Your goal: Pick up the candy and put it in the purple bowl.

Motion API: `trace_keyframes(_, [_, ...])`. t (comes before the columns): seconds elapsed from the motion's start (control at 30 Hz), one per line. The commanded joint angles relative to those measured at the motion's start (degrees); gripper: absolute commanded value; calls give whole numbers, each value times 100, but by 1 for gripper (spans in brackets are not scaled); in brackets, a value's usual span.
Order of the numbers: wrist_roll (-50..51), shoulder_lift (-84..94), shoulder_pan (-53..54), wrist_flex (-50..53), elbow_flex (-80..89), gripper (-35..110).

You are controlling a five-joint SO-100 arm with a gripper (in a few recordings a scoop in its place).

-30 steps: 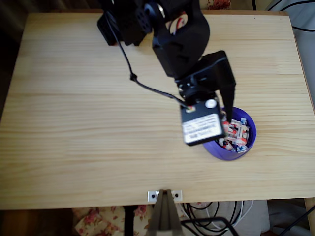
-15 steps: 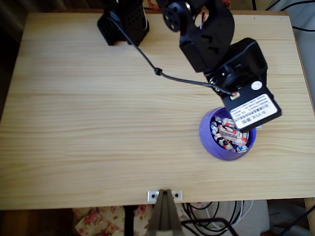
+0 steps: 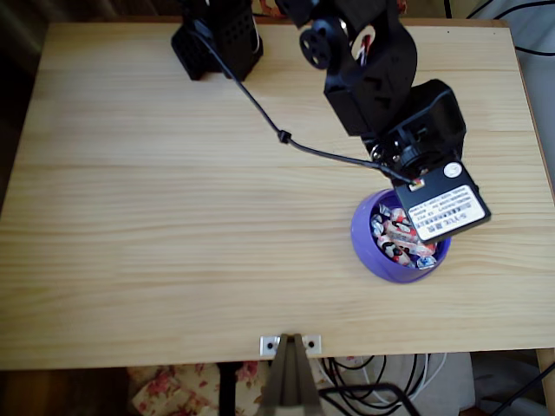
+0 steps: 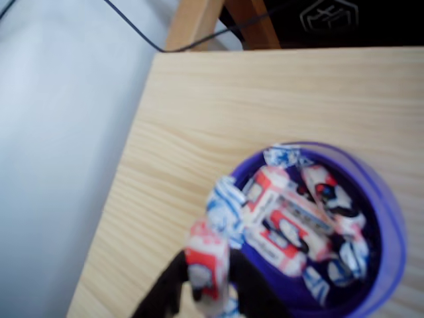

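In the wrist view my gripper (image 4: pixel 211 268) is shut on the candy (image 4: pixel 207 255), a white and red wrapped sweet with a bluish twisted end, held just outside the near rim of the purple bowl (image 4: pixel 392 228). Several like sweets (image 4: pixel 291 222) lie inside the bowl. From overhead the purple bowl (image 3: pixel 361 236) stands at the table's right. The arm's labelled wrist block (image 3: pixel 442 206) hangs over its upper right part and hides the fingers.
The bowl stands close to the table's right edge (image 3: pixel 539 165); in the wrist view the table edge (image 4: pixel 116 199) drops to a pale floor. The arm's base (image 3: pixel 217 39) and a black cable (image 3: pixel 282 137) occupy the back. Bare wood spreads left of the bowl.
The wrist swung from over the bowl's left side to its upper right, then shifted slightly back over the bowl's right part. The bowl has not moved.
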Motion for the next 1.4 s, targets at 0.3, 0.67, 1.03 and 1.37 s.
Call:
trace_keyframes(0.3, [-53, 185, 299, 360, -721, 7])
trace_keyframes(0.67, [9, 123, 343, 571, -809, 14])
trace_keyframes(1.03, [-79, 510, 396, 905, -765, -1])
trace_keyframes(1.37, [-1134, 2435, 1556, 1767, 431, -1])
